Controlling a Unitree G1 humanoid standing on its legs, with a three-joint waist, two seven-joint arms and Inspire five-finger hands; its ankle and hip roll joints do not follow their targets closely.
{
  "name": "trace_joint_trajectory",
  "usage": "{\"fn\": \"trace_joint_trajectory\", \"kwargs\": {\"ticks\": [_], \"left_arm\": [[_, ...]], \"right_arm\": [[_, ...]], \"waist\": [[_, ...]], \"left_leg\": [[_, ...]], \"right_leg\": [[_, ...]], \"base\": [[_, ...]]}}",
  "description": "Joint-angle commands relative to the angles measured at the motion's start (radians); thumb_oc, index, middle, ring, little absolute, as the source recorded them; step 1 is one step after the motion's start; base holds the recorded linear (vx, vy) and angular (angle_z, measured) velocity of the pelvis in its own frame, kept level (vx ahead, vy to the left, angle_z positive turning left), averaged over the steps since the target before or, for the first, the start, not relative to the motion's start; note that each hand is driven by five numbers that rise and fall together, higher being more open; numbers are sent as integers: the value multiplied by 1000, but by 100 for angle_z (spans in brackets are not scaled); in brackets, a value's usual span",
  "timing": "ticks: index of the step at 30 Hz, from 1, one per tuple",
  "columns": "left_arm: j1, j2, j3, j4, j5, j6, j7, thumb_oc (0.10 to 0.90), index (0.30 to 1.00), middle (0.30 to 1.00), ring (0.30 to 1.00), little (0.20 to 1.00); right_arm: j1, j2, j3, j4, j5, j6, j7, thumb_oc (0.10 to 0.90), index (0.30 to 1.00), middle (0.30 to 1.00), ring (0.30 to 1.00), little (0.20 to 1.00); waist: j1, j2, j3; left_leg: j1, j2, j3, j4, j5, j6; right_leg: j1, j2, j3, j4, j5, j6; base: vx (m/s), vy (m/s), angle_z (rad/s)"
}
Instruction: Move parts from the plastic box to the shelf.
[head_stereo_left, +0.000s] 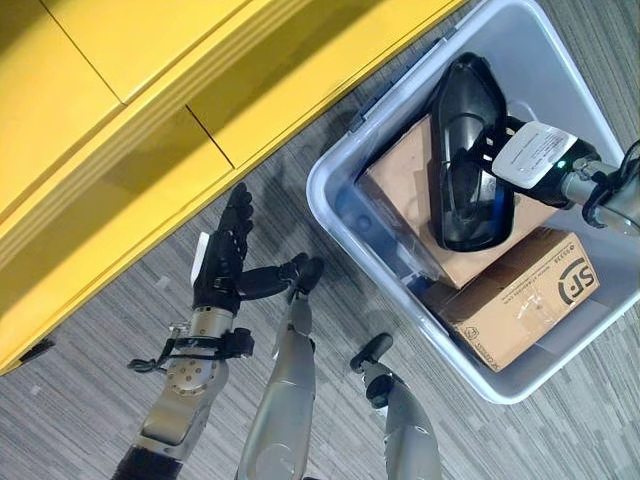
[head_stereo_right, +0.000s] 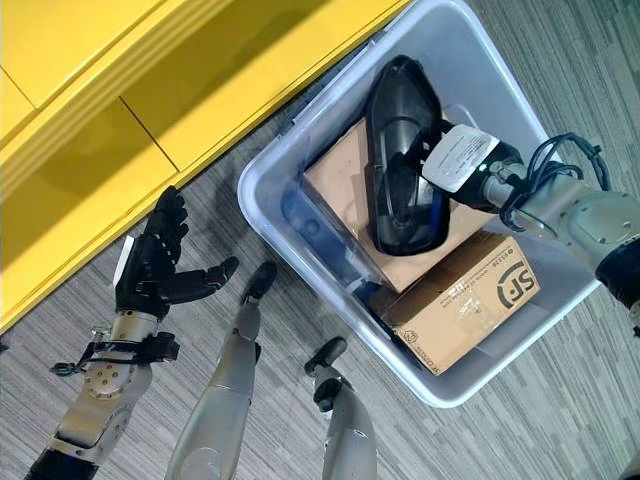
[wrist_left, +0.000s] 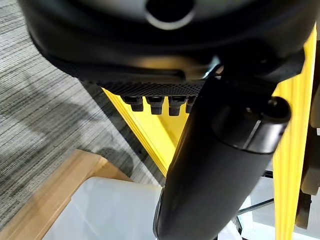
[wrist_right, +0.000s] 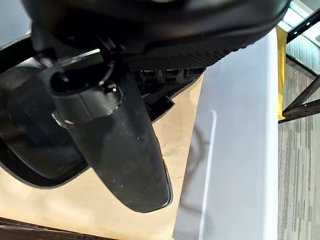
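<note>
A grey plastic box (head_stereo_left: 318, 190) stands on the carpet to the right. A long black moulded part (head_stereo_left: 462, 110) lies in it on top of a tan cardboard box (head_stereo_left: 400, 172). My right hand (head_stereo_left: 535, 152) reaches in from the right and its fingers are spread over the part's near rim. In the right wrist view the thumb (wrist_right: 131, 160) stretches over the cardboard beside the black part (wrist_right: 30, 131). My left hand (head_stereo_left: 222, 265) hovers open and empty above the floor, just before the yellow shelf (head_stereo_left: 150, 100).
A second printed cardboard box (head_stereo_left: 522, 290) lies in the plastic box's near end. The box's pale wall (wrist_right: 240, 150) rises close beside my right hand. Grey striped carpet lies between the shelf and the box.
</note>
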Motion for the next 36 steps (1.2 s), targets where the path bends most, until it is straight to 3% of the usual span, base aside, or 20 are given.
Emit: {"fn": "trace_joint_trajectory", "kwargs": {"ticks": [1,13,27,28,29,30,31,36], "left_arm": [[-54,23,55,-143,18,-106,8,900,1000,1000,1000,1000],[-48,-15,65,-155,10,-108,11,900,1000,1000,1000,1000],[-56,-28,58,-153,6,-122,27,900,1000,1000,1000,1000],[-57,-27,58,-152,6,-122,27,900,1000,1000,1000,1000],[-59,-31,56,-155,4,-124,28,900,1000,1000,1000,1000],[-60,-28,53,-156,3,-124,27,900,1000,1000,1000,1000],[-58,-30,53,-156,3,-126,28,900,1000,1000,1000,1000],[-59,-36,48,-157,2,-128,33,900,1000,1000,1000,1000]], "right_arm": [[-70,87,99,52,-40,-10,53,900,1000,1000,1000,1000],[-1,159,99,60,-41,-19,63,900,1000,1000,1000,1000],[61,279,47,145,-44,4,37,900,1000,1000,1000,1000],[63,281,45,149,-45,4,34,824,893,893,893,893],[76,300,37,175,-47,13,32,631,624,624,624,624],[82,315,30,193,-53,17,23,476,407,407,407,407],[88,322,25,195,-52,18,24,400,300,300,300,300],[116,361,-7,213,-57,31,6,400,300,300,300,300]], "waist": [[37,1,64],[20,30,64],[31,70,64],[31,70,64],[34,79,64],[36,83,64],[37,87,64],[39,105,64]], "left_leg": [[-45,-61,62,-7,-37,-21],[-65,-63,52,-6,-36,-17],[-132,-84,37,9,-32,-17],[-133,-84,36,10,-33,-17],[-146,-88,35,14,-33,-17],[-156,-90,32,20,-34,-17],[-162,-91,31,22,-34,-17],[-186,-98,26,32,-33,-17]], "right_leg": [[497,142,-64,-474,117,31],[481,152,-65,-474,104,26],[445,161,-90,-460,70,15],[444,161,-91,-459,69,15],[434,163,-93,-456,59,12],[425,163,-95,-450,52,10],[420,163,-96,-448,49,8],[397,165,-101,-432,33,4]], "base": [[-7,0,11],[-5,1,2],[-5,-5,3],[0,0,0],[0,0,0],[0,0,0],[-14,9,4],[-7,8,3]]}}
